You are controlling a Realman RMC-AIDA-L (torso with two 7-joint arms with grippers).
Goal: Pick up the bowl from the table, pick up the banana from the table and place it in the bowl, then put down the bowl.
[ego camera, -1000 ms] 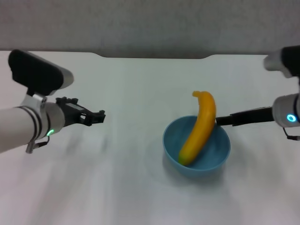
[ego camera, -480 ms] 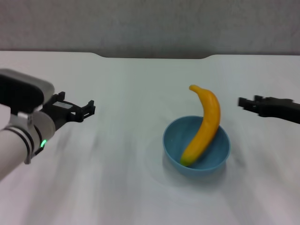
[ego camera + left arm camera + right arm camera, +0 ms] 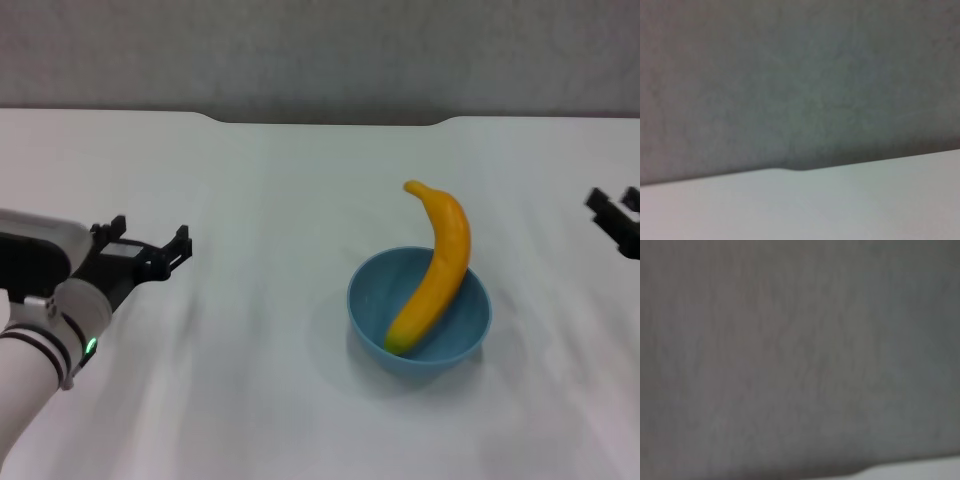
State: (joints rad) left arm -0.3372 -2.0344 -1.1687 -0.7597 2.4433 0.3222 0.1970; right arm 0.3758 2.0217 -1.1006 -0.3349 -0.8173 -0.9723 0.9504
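The light-blue bowl [image 3: 420,312] stands on the white table [image 3: 280,200], right of centre in the head view. The yellow banana [image 3: 435,268] lies in it, its lower end in the bowl's hollow and its upper end sticking out over the far rim. My left gripper [image 3: 150,240] is open and empty at the left, well away from the bowl. My right gripper [image 3: 612,205] is open and empty at the right edge of the view, apart from the bowl. The wrist views show only the grey wall and a strip of table.
The table's far edge has a shallow notch [image 3: 330,120], with a grey wall [image 3: 320,50] behind it. The left wrist view shows that wall [image 3: 800,75] above the table edge [image 3: 800,170].
My right gripper has let go of the bowl's rim and drawn back to the right edge. My left arm has drawn back a little to the left. Bowl and banana stay put.
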